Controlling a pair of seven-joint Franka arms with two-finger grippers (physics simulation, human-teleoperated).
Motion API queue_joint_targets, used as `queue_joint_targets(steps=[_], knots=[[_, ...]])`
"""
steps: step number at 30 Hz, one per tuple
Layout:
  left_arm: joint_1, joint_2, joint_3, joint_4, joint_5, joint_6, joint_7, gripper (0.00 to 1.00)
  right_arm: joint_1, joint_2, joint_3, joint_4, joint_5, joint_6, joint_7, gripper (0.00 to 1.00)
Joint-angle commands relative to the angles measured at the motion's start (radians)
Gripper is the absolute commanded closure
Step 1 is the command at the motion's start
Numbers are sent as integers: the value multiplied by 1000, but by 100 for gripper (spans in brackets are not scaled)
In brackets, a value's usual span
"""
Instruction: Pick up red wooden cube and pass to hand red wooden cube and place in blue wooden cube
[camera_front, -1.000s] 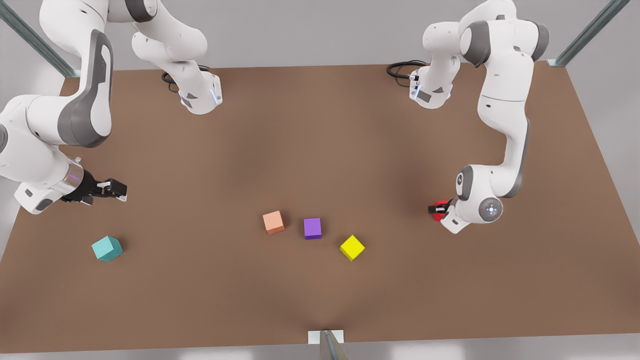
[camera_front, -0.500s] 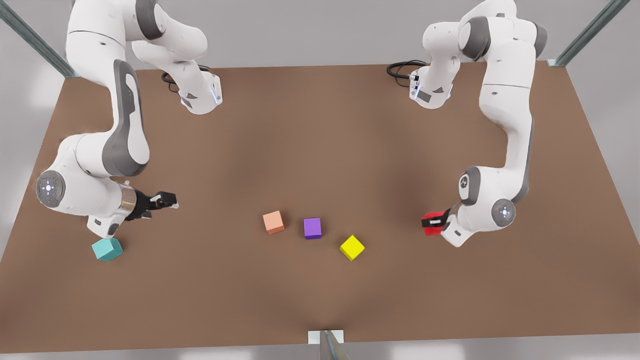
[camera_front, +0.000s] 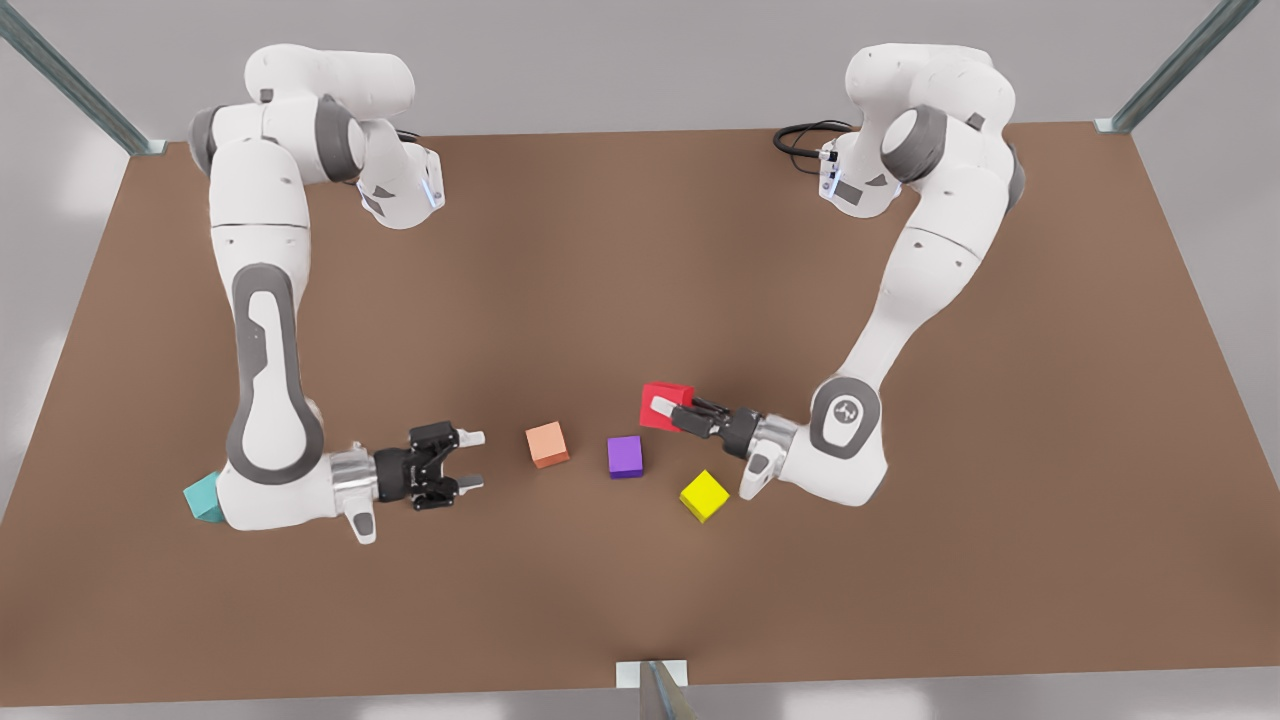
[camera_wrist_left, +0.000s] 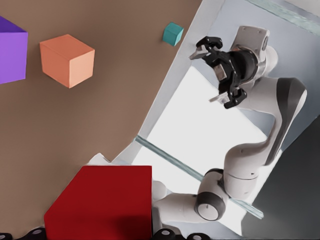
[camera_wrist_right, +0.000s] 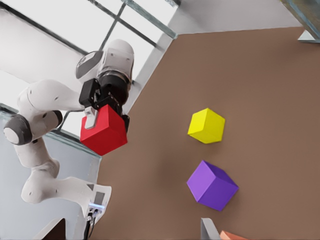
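My left gripper (camera_front: 664, 408) is shut on the red wooden cube (camera_front: 668, 391), holding it well above the table, right of centre in the front view. The left wrist view has that cube (camera_wrist_left: 105, 200) close up. It reaches in from the front view's right. Facing it from the front view's left is the hand, my right gripper (camera_front: 476, 460), open with white-tipped fingers splayed and nothing between them. A gap holding the orange cube lies between the two grippers. The blue wooden cube (camera_front: 200, 497) is teal and sits half hidden behind the right arm's wrist.
On the brown table (camera_front: 640, 250) an orange-salmon cube (camera_front: 547, 444), a purple cube (camera_front: 625, 456) and a yellow cube (camera_front: 704, 495) lie in a row between the grippers. A metal post (camera_front: 655, 690) stands at the near edge. Cables lie by both arm bases.
The left gripper carried the red cube from the front view's right toward the middle. The right arm swung in and down toward the centre, now covering part of the teal cube.
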Motion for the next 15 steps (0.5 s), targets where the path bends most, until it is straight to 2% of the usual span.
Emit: queue_joint_targets(steps=[1,6,9,11,15], knots=[[1,11,-1,-3,-147,-50,573,46,4,2,1,0,156,-19,-790,0],[-18,5,-3,-1,-82,90,976,48,42,-10,-8,-32,199,117,-889,0],[-18,7,-3,3,-86,108,832,49,89,-27,-8,-57,229,133,-959,0],[-38,13,-3,28,-86,190,740,51,132,-55,-8,-106,270,154,-975,0],[-76,39,-9,79,-103,251,726,51,189,-121,-8,-213,318,226,-1011,0]])
